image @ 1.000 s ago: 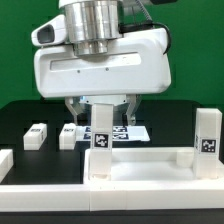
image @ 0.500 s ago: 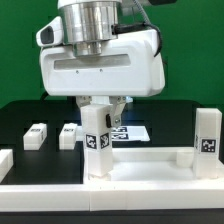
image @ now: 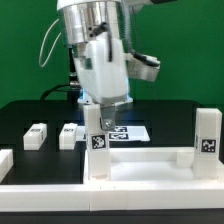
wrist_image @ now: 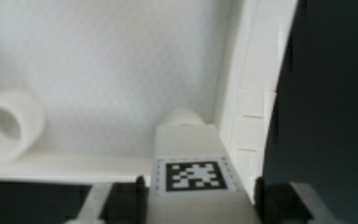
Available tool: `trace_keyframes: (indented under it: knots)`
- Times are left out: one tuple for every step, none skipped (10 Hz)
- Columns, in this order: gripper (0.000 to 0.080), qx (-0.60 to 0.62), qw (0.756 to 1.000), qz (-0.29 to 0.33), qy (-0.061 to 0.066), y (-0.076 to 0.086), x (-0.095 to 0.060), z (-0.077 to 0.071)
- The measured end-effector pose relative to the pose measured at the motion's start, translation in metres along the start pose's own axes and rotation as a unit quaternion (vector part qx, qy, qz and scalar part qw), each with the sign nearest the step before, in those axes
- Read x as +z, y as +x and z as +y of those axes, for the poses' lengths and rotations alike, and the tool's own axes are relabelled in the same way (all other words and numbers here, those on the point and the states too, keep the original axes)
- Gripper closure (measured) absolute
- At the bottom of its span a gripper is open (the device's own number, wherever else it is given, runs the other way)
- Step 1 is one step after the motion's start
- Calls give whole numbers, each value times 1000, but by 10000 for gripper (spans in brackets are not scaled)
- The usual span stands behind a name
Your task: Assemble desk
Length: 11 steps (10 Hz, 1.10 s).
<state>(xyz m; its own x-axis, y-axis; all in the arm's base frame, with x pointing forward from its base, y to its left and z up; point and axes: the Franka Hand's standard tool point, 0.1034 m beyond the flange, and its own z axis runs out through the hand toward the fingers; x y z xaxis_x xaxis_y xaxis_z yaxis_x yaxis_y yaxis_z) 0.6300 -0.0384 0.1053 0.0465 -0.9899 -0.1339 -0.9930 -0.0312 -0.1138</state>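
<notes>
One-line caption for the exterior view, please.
End effector grips an upright leg post at the corner of the desk slab.

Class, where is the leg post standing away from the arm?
At the exterior view's right, the leg post stands upright at the desk slab's right end.
</notes>
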Motion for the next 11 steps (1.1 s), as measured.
trace_keyframes:
  knots:
    - [511,46,999,-10,5,-1,-1,-1]
    - [511,72,997,-10,6,-1,-1,-2]
    - [496,60,998,-9,5,0,-1,-2]
    - [496,33,999,-7,4,-1,0,-2]
    - [319,-34,999,1,-1,-3,0,-1]
    - [207,-100,995,-2,-4,-2,-1,0]
    - [207,-190,982,-8,-15,-1,-1,2]
    - [160,-282,959,-9,-25,-3,-3,4]
    - [152,-299,954,-7,-20,-3,-5,5]
    - [152,-329,944,-5,-22,-1,-4,6]
    - [152,-360,933,-5,-23,0,-4,7]
